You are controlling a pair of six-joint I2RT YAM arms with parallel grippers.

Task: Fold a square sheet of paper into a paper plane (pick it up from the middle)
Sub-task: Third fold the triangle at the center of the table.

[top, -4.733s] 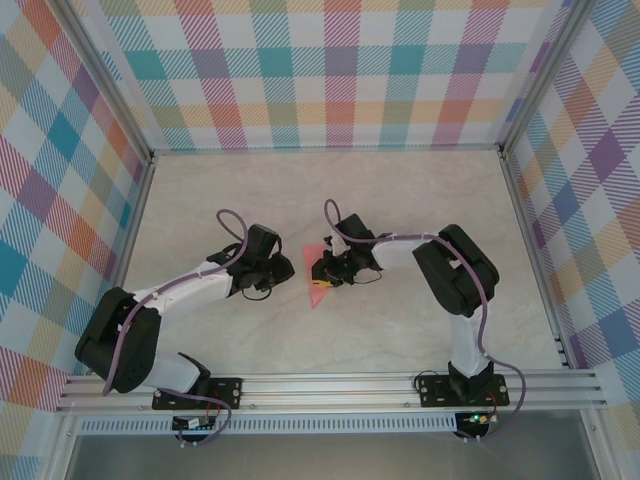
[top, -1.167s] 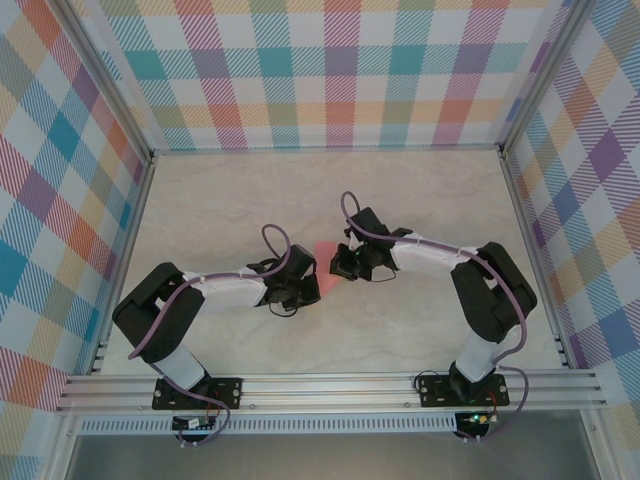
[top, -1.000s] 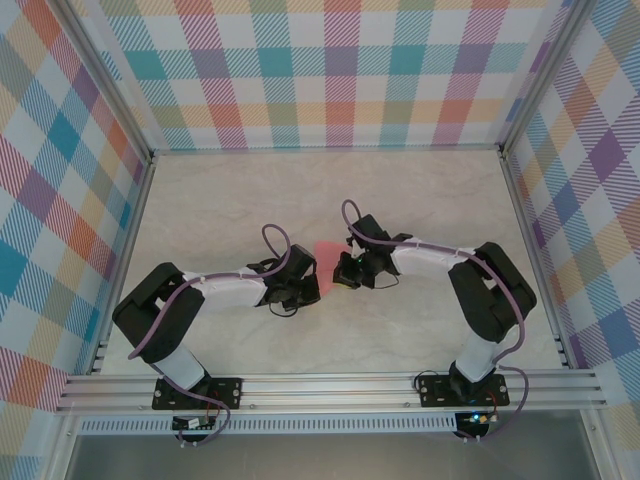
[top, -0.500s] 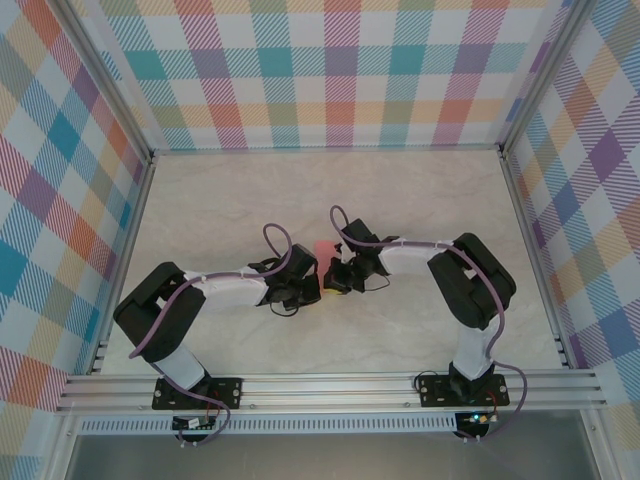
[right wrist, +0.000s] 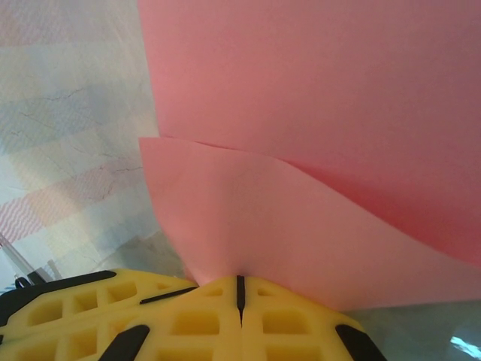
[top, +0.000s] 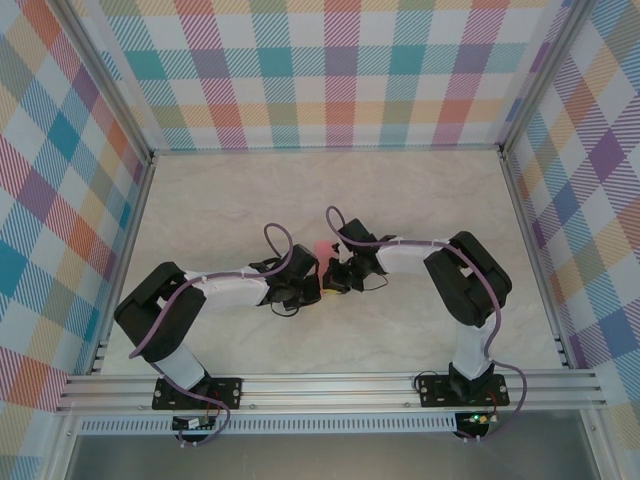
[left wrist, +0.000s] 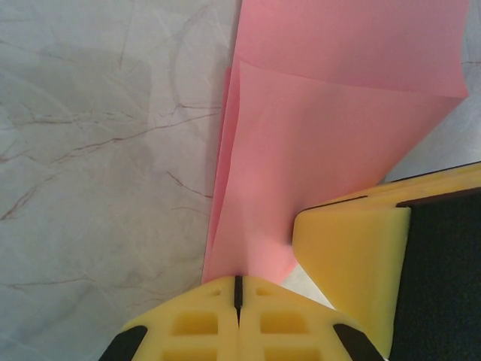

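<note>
The sheet of paper [top: 321, 248] is at the middle of the pale marbled surface [top: 230, 200], seen from the top camera as a small salmon-pink patch between the two wrists. It is no flat square. It is folded, with layers standing up off the surface.

The left gripper [top: 314, 284] sits just on the near-left side of the paper, and the right gripper [top: 334, 277] just on its near-right side. The two are close beside each other, with their arms reaching in from opposite sides.

In the left wrist camera the left gripper [left wrist: 237, 280] has its yellow fingers pressed together with no gap, pinching the lower corner of the paper [left wrist: 323, 135]. From that pinch the paper fans upward and to the right. A sharp crease runs along its left edge, and a second layer shows behind the front one. One yellow padded finger [left wrist: 349, 263] of the right gripper touches the paper's lower right edge, just beside the left gripper's fingers. The marbled surface [left wrist: 98, 150] lies to the left of the paper.

In the right wrist camera the right gripper [right wrist: 240, 280] is likewise closed tight on the paper [right wrist: 316, 113]. A curved front flap rises from between its fingers, with a broader layer behind and above it.

Checked walls [top: 330, 70] stand beyond the paper on the far side and on both flanks.
</note>
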